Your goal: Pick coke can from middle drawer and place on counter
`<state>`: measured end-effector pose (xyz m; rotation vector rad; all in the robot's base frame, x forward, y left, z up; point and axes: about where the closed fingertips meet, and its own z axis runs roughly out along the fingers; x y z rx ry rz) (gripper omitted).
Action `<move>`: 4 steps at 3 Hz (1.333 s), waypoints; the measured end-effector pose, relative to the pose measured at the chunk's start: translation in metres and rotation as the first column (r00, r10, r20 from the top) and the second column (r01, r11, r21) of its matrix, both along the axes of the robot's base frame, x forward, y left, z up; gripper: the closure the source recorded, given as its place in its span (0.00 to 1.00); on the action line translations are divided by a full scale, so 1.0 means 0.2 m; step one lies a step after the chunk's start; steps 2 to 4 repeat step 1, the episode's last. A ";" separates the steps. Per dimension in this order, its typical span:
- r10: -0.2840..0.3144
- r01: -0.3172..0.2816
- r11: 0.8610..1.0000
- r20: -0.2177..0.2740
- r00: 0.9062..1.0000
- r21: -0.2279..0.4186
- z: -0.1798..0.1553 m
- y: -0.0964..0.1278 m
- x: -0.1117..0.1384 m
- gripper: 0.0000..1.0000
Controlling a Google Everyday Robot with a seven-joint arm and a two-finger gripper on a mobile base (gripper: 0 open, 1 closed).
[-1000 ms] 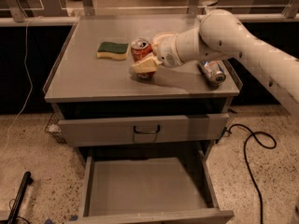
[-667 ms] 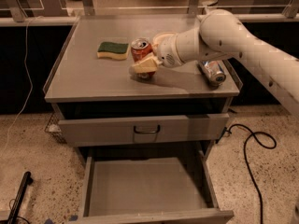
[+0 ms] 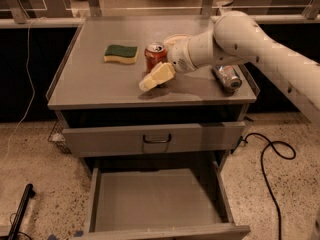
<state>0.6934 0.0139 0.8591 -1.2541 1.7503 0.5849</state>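
- Gray metal counter point(image 3: 95, 81), the flat top of the drawer cabinet with a thin raised rim: it carries every loose object in view, and by the task it is where the can belongs.
- White jointed robot arm point(image 3: 260, 44): it reaches in from the right, low over the counter's rear half.
- Wide shallow gray middle drawer point(image 3: 155, 199): pulled open below, its flat floor bare; no can lies in it.
- Closed gray upper drawer with a dark bar handle point(image 3: 157, 139): it sits between the counter and the open drawer.
- Cream-coloured gripper point(image 3: 152, 74): it lies just in front of and touching or nearly touching the red can; it has let go of the can.
- Green-and-yellow rectangular sponge point(image 3: 121, 53): it lies flat, just left of the red can.
- Blue-and-silver can point(image 3: 229, 77): on its side near the counter's right rim, well apart from the gripper.
- Small red coke can point(image 3: 155, 56) with a silver top: upright on the counter near its middle, so the placing looks almost done.
- Advice for the step: draw the gripper straight back along the arm's line and upward, so that it neither tips the coke can nor brushes the sponge.
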 end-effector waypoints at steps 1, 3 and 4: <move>0.000 0.000 1.000 0.000 1.000 0.000 0.00 0.00 0.00 0.00; 0.000 0.000 1.000 0.000 1.000 0.000 0.00 0.00 0.00 0.00; 0.000 0.000 1.000 0.000 1.000 0.000 0.00 0.00 0.00 0.00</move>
